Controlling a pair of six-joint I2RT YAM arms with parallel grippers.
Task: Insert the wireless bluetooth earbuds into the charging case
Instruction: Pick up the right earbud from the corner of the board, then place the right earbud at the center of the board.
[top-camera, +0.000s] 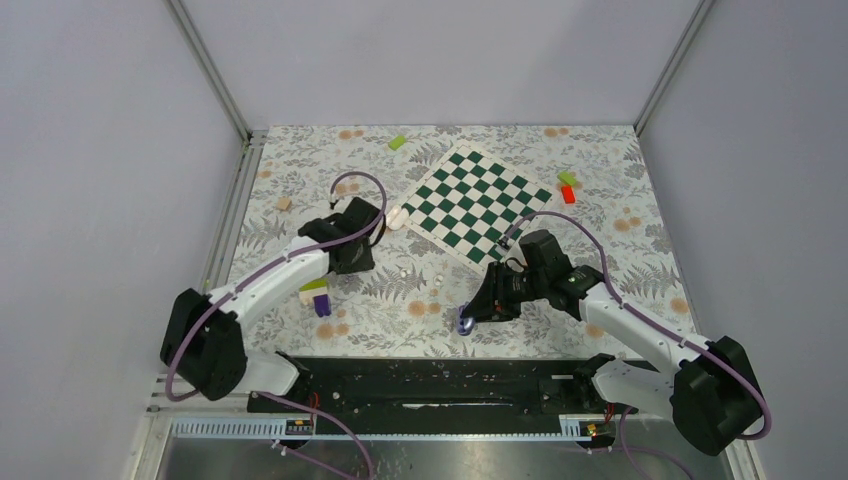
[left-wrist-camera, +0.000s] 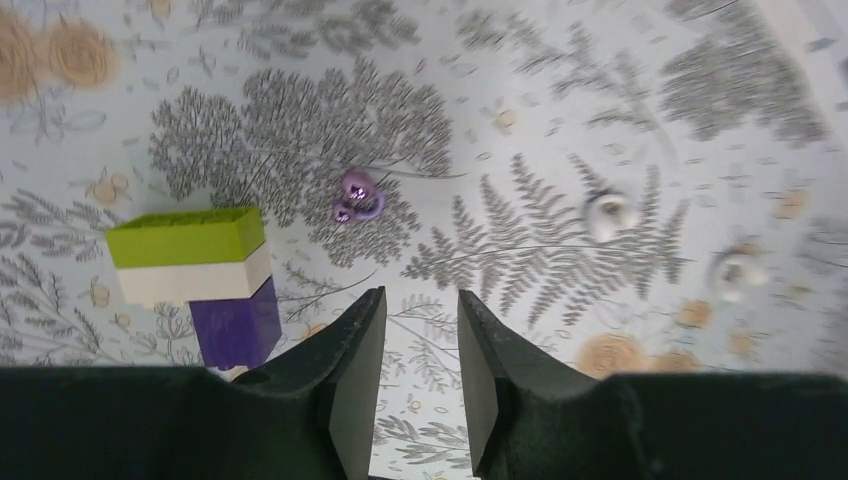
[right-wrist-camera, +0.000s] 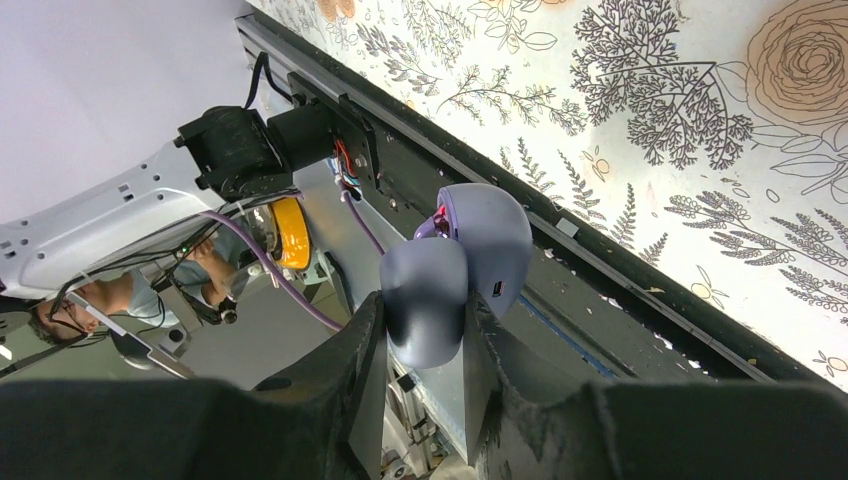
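Note:
The charging case is a smooth lavender-grey pebble with its lid hinged open and a small port on its side. My right gripper is shut on its lower half and holds it tilted over the table's near edge; in the top view the gripper and case sit right of centre. Two tiny white ring-like pieces lie on the floral cloth, ahead and to the right of my left gripper. The left gripper is open with nothing between its fingers, hovering low over the cloth.
A green-white-purple stacked block stands just left of my left gripper. A small glossy purple earbud lies straight ahead of it. The chessboard, a white oval object and small coloured blocks lie farther back. A black rail runs along the near edge.

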